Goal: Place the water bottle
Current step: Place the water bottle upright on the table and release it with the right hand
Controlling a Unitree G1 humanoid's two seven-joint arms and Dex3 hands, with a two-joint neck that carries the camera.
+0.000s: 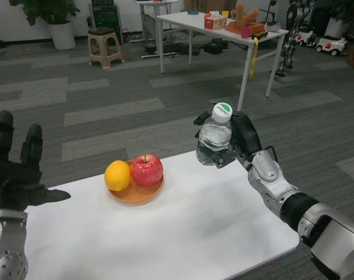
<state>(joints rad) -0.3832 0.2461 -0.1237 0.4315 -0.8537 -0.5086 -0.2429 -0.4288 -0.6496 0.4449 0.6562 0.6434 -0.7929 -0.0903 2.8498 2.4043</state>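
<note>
My right hand (238, 140) grips a clear water bottle (214, 137) with a white and green cap, holding it upright in the air above the far right edge of the white table (183, 233). Its fingers wrap the bottle's upper and middle part, and the bottle's base shows below them. My left hand (13, 172) hovers at the left edge of the table with its fingers spread and nothing in it.
An orange plate (136, 191) with a red apple (147, 170) and a yellow-orange fruit (117, 175) sits at the table's far middle. Beyond the table lie grey carpet, another white table (224, 29) with clutter, a stool (104, 48) and a potted plant (54, 20).
</note>
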